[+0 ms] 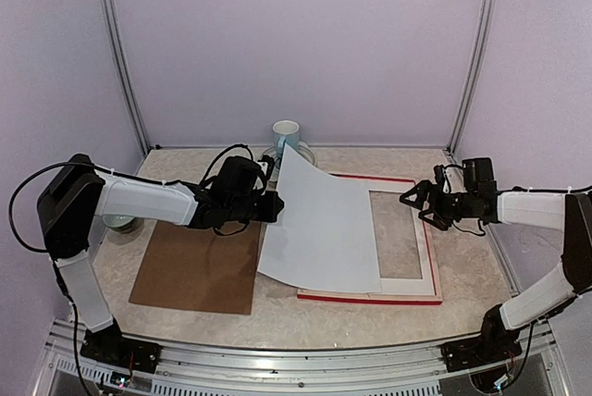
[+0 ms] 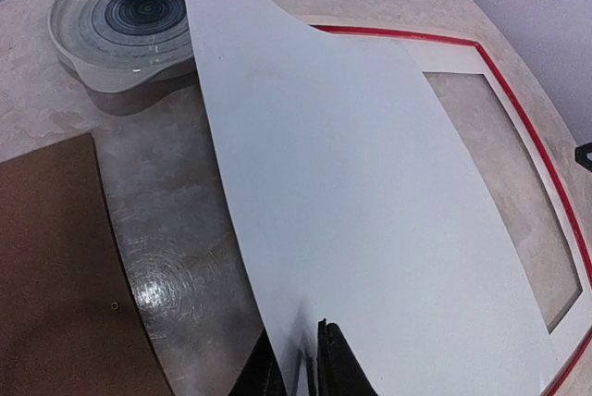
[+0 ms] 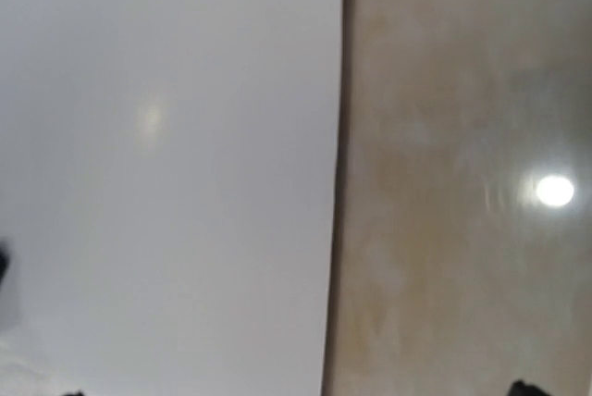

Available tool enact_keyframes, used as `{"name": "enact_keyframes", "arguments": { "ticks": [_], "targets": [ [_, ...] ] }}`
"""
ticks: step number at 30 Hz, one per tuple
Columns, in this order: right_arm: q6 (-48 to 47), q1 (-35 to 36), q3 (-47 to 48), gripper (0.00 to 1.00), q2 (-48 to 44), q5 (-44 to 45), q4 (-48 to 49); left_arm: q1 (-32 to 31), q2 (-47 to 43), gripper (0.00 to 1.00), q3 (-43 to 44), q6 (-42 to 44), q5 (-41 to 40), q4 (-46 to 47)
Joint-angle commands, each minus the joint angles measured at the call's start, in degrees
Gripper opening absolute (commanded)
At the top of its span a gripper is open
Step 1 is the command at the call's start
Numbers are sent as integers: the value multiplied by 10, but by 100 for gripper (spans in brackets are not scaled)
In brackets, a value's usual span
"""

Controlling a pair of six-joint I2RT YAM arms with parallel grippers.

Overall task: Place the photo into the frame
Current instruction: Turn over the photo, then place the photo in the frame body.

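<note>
**Photo being laid over the frame**

The left jaws are pinching the left edge of the photo, white side up, while its right part is draping across the frame. The right jaws are hovering wide open by the frame's right edge. The next move probably calls for lowering the sheet squarely inside the red border.

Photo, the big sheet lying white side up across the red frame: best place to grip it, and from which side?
Large thin white-backed photo: pinch its raised left edge, coming from the left, where the left hand grips it. That edge curls up off the beige marble table; the right edge lies flat on the white mat board, leaving fingers no gap.
</note>
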Motion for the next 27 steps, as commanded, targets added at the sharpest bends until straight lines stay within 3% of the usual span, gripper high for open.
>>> {"name": "enact_keyframes", "arguments": {
  "ticks": [1,10,27],
  "targets": [
    [-29,-10,27,99,-2,34,-50,3,5,15,18,-4,6,0],
    [-17,-27,22,99,-29,146,-74,4,7,15,23,-3,10,-1],
    [-57,-31,39,99,27,139,-98,4,41,18,58,-7,35,-4]
  ]
}}
